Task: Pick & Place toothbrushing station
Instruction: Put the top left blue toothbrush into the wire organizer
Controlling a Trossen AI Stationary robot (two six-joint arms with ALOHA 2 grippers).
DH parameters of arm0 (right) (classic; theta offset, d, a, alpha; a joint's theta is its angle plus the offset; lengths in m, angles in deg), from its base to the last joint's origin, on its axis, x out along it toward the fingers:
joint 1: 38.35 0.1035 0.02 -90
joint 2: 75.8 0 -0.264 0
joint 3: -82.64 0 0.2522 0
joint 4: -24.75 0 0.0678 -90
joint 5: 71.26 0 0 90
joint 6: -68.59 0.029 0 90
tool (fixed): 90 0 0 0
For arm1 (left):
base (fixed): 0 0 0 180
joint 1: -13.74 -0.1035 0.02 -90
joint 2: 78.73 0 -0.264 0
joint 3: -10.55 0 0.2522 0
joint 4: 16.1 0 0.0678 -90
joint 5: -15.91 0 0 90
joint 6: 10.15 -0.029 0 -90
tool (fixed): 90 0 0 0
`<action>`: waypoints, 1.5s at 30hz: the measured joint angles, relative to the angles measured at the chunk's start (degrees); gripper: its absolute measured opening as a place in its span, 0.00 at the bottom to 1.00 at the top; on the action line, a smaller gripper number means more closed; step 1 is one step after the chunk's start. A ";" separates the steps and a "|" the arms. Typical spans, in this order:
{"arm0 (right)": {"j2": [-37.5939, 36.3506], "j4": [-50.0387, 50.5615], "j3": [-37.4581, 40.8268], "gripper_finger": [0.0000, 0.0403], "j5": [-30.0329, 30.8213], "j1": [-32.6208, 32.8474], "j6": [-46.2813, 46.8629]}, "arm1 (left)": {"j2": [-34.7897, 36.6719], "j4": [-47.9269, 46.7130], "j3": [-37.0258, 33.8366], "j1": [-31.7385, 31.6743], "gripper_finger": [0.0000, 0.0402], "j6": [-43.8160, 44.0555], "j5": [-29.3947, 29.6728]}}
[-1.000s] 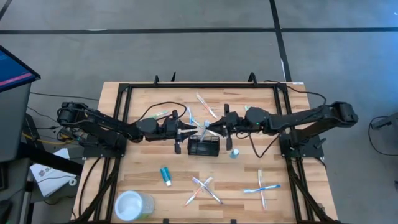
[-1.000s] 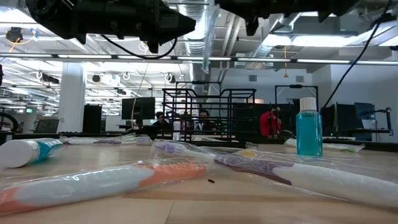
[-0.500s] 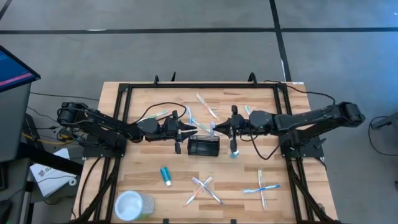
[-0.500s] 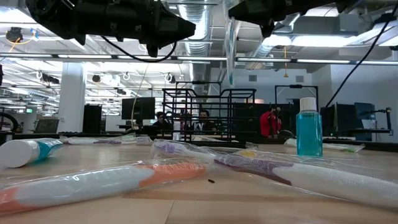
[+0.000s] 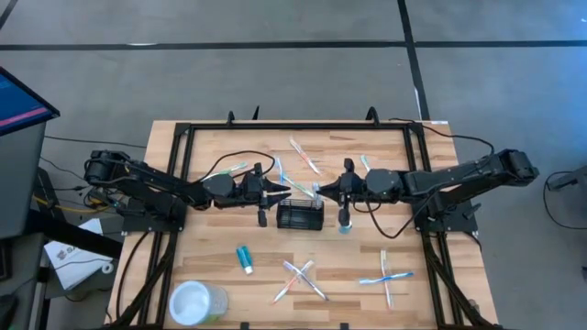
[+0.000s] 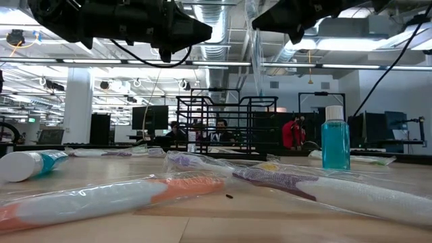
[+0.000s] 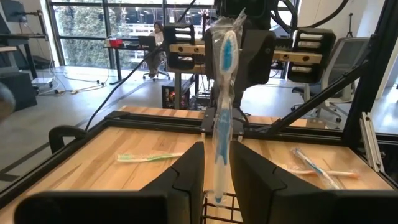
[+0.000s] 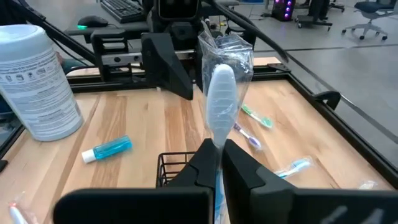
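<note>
The toothbrushing station, a small black wire-mesh caddy (image 5: 301, 216), stands on the table's middle. A blue toothbrush in a clear wrapper (image 7: 221, 112) hangs upright just over the caddy's far rim. My right gripper (image 5: 321, 190) is shut on it and reaches in level from the table's right. Facing it from the left, my left gripper (image 5: 286, 192) stands open a short way from the brush. In the left wrist view the brush shows through the gap between my left fingers (image 7: 186, 180), farther off and apart from them. My right gripper pinches the wrapped toothbrush between its two fingers at its upper part (image 8: 216, 144). The fingers come almost level from the table's right and lie across the brush. The brush is upright and lifted clear, its lower end (image 7: 217, 198) just above the caddy.
A blue bottle (image 5: 345, 224) stands right of the caddy. A blue tube (image 5: 244, 258) and a round white container (image 5: 195, 302) lie near left. Several wrapped toothbrushes (image 5: 298, 280) are scattered at the near and far sides. A black frame (image 5: 183, 133) borders the table.
My right gripper has drawn back a little toward the table's right edge and tipped slightly downward, taking the toothbrush away from my left gripper. The brush has swung from slanted to upright.
</note>
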 joint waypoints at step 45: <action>8.56 -24.58 14.29 0.03 -0.49 -1.99 3.26 | 0.00 0.09 0.01 0.00 0.18 -0.17 0.45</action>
